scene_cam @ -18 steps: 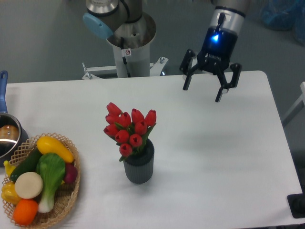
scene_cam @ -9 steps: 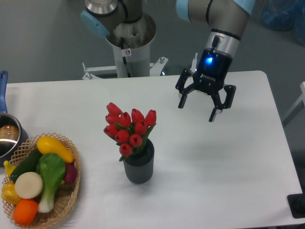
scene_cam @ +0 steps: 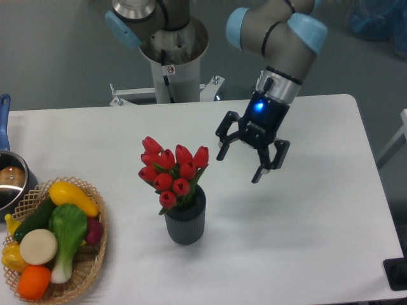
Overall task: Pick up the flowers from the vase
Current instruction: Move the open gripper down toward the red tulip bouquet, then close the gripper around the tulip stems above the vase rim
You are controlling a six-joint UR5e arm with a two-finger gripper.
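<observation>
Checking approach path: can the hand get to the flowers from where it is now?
Probably yes. The hand is open, up off the table to the right of the flowers, with nothing between them. The buds stand clear above the vase.

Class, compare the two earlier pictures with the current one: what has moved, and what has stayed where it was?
The gripper has travelled from the table's far right edge leftward and nearer the camera, toward the flowers. Its jaws stay open and hold nothing; it has not touched the flowers. The flowers remain in the vase, and the wicker basket and pot have not moved.
</observation>
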